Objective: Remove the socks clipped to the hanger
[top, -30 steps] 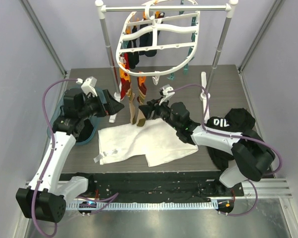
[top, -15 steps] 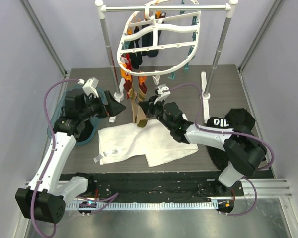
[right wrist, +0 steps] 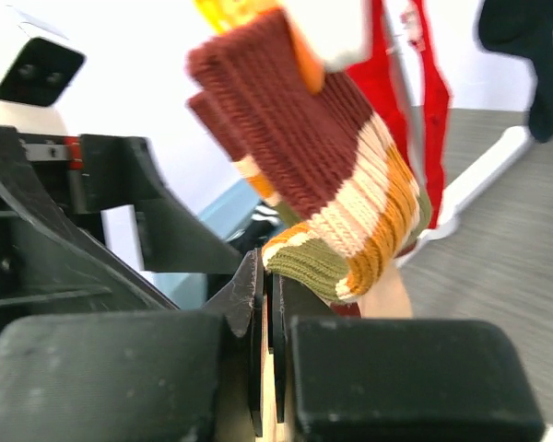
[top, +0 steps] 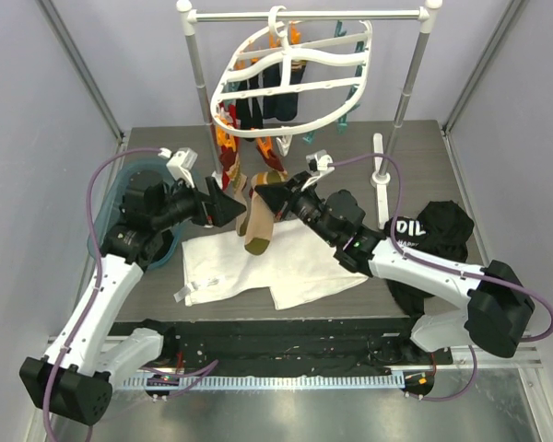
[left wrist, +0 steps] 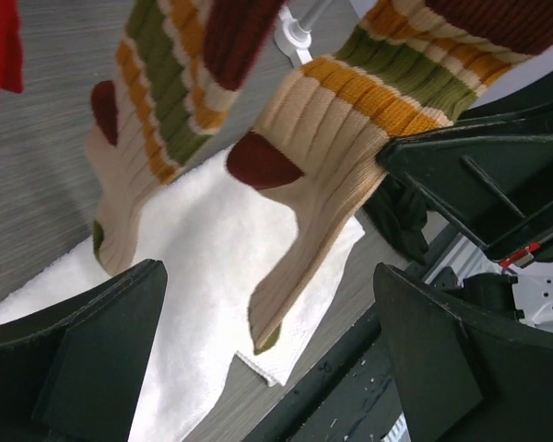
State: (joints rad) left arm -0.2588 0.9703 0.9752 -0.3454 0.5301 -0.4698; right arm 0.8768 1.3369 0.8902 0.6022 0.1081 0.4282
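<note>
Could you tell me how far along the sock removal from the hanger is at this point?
Done: no freed sock shows anywhere. In hand: the right gripper is shut on a striped sock whose cuff an orange clip grips; the left gripper is open beside it. Left: that sock, the second striped sock, the red sock and the dark socks on the hanger.
</note>
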